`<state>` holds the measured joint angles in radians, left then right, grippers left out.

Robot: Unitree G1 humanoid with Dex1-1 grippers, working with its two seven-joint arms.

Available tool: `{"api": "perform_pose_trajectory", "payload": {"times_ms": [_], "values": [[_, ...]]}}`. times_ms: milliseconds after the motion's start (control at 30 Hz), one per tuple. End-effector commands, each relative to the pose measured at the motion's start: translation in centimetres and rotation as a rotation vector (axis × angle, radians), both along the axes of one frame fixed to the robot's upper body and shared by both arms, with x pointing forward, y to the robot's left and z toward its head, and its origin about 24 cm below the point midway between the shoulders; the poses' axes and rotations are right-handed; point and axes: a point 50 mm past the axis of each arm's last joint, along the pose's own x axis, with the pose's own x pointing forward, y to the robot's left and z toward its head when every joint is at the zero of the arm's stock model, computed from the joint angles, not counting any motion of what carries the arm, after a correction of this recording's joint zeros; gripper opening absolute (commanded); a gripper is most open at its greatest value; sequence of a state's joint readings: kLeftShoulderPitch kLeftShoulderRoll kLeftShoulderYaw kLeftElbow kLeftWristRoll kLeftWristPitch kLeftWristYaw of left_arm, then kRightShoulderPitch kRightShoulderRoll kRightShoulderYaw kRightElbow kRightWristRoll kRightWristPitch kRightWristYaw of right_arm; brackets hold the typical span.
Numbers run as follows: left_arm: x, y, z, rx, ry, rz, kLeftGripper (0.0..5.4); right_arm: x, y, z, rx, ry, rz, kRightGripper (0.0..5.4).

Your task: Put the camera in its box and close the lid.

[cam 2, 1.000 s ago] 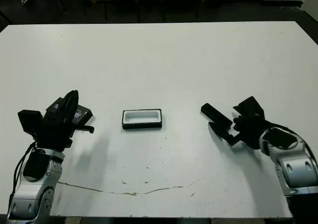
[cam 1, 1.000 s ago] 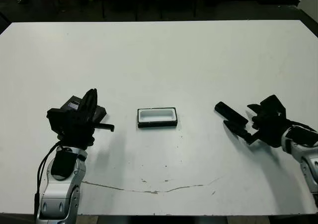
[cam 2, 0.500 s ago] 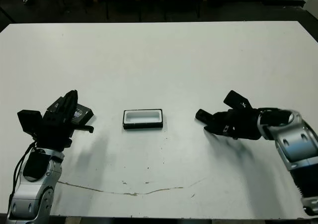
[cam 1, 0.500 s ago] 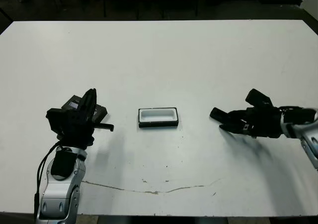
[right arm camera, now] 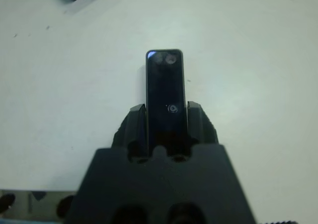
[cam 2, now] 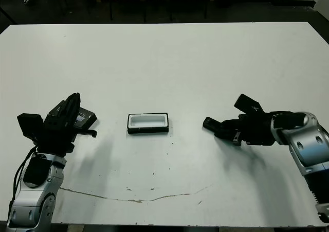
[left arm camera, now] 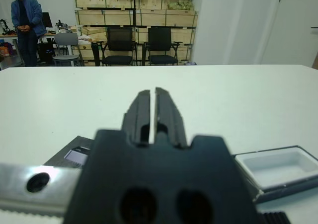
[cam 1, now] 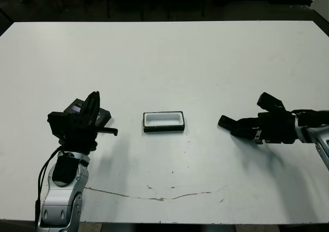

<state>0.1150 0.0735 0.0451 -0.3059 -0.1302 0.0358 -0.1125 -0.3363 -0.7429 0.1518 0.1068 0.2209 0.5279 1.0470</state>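
Observation:
The box (cam 1: pixel 163 121), a shallow black tray with a white lining, lies open-side up near the table's middle. To its right, on the table, the camera (cam 1: pixel 229 122) is a slim black bar pointing toward the box. My right gripper (cam 1: pixel 248 129) is shut on its rear end. In the right wrist view the camera (right arm camera: pixel 165 85) sticks out between the two fingers (right arm camera: pixel 135 119). The lid (cam 1: pixel 76 107), a flat black slab, lies left of the box and is partly hidden behind my left gripper (cam 1: pixel 112 132). That gripper hovers shut and holds nothing.
A thin dark crack (cam 1: pixel 154 197) runs along the table near its front edge. Beyond the far edge stand black chairs (left arm camera: pixel 119 45) and stacked crates. A person (left arm camera: pixel 22 23) stands far back in the room.
My right gripper has shut on the camera, which lay on the table a second ago. It has turned the camera to point at the box. The left arm has not moved.

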Motion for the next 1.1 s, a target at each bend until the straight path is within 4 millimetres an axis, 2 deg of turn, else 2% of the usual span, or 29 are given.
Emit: {"api": "perform_pose_trajectory", "payload": {"times_ms": [33,167,300,533,800,1000,1100], "values": [[-0.1,0.2,-0.4,0.009,0.028,0.006,0.00,1.2,0.2,1.4,0.099,-0.100,-0.014,0.73],[-0.3,0.1,-0.4,0.012,0.032,0.005,0.00,3.1,1.6,4.3,0.187,-0.207,-0.010,0.70],[-0.4,0.0,-0.5,0.011,0.016,-0.002,0.00,4.5,4.3,7.5,0.198,-0.316,0.128,0.70],[-0.6,-0.2,-0.4,0.024,0.011,0.011,0.00,6.2,9.4,10.1,0.136,-0.306,0.346,0.70],[-0.6,0.1,-0.2,-0.007,0.029,0.039,0.00,6.3,15.0,9.3,-0.015,-0.219,0.533,0.70],[-0.5,0.1,0.0,0.003,0.025,0.041,0.00,5.8,16.8,6.5,-0.080,-0.136,0.595,0.70],[-0.5,0.1,0.0,-0.003,0.028,0.044,0.00,5.6,17.1,5.8,-0.085,-0.125,0.613,0.70]]}}
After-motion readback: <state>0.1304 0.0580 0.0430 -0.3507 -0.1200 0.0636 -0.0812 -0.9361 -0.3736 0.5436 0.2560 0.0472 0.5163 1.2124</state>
